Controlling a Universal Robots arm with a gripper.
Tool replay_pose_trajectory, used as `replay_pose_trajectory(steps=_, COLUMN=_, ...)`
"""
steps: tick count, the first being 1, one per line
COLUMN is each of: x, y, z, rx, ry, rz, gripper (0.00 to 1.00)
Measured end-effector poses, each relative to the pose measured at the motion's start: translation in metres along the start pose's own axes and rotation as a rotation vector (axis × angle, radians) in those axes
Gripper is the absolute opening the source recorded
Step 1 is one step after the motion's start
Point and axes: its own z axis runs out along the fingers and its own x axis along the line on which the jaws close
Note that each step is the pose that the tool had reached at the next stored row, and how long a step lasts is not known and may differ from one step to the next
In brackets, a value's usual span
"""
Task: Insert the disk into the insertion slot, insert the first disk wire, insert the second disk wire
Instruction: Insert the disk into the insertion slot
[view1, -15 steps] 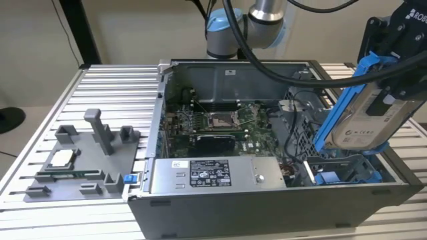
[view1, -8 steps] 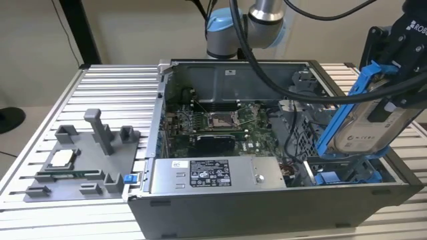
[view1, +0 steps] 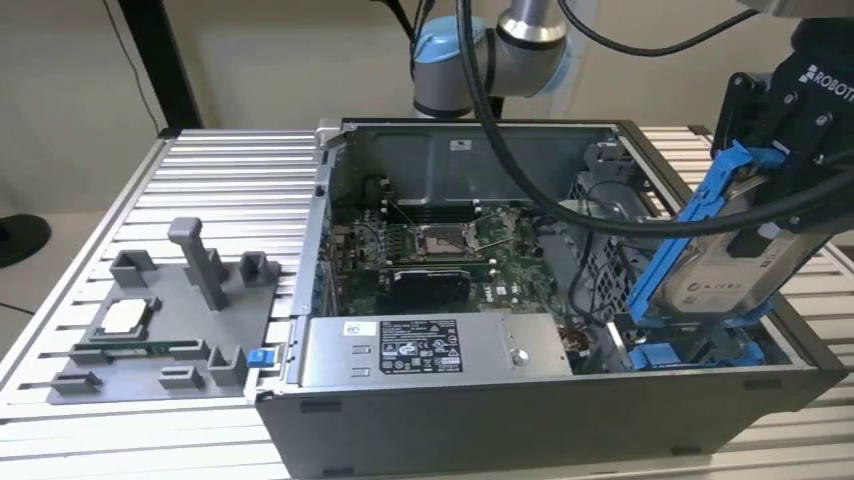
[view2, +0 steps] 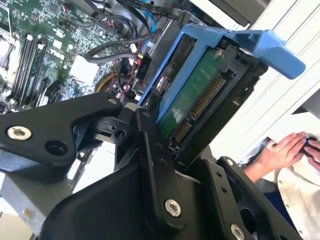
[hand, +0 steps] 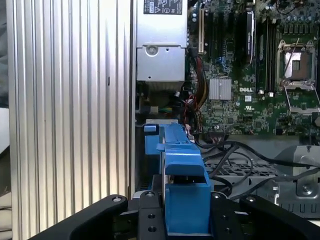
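My gripper (view1: 763, 205) is shut on the disk (view1: 727, 272), a silver drive with a white label in a bright blue carrier frame. The disk hangs tilted, nearly on edge, over the front corner of the open computer case at the exterior view's right. Its lower end sits just above the insertion slot (view1: 697, 352), a grey metal bay with blue fittings. In the second wrist view the black fingers (view2: 150, 131) clamp the disk (view2: 192, 100) with its green circuit board showing. In the first wrist view the blue carrier (hand: 182, 172) stands between the jaws, above loose black cables (hand: 240, 150).
The silver power-supply box (view1: 420, 350) lies along the case front, with the motherboard (view1: 427, 250) behind it and a perforated grey cage (view1: 601, 262) beside the bay. A grey fixture tray (view1: 160, 320) rests on the ribbed aluminium table (view1: 227, 180). A person's hand (view2: 285, 150) is nearby.
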Motion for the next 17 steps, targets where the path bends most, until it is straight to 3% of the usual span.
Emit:
replay_pose_trajectory(steps=6, x=-0.0005, y=-0.0008, z=0.0099, rx=0.0000, ry=-0.0002, rz=0.000, gripper=0.00)
replay_pose_trajectory(steps=11, x=-0.0021, y=-0.0015, z=0.0148, rx=-0.0001, ry=-0.0066, rz=-0.001, gripper=0.00)
replay_pose_trajectory(steps=17, x=-0.0026, y=-0.0026, z=0.0213, rx=-0.0001, ry=-0.0080, rz=-0.002, gripper=0.00)
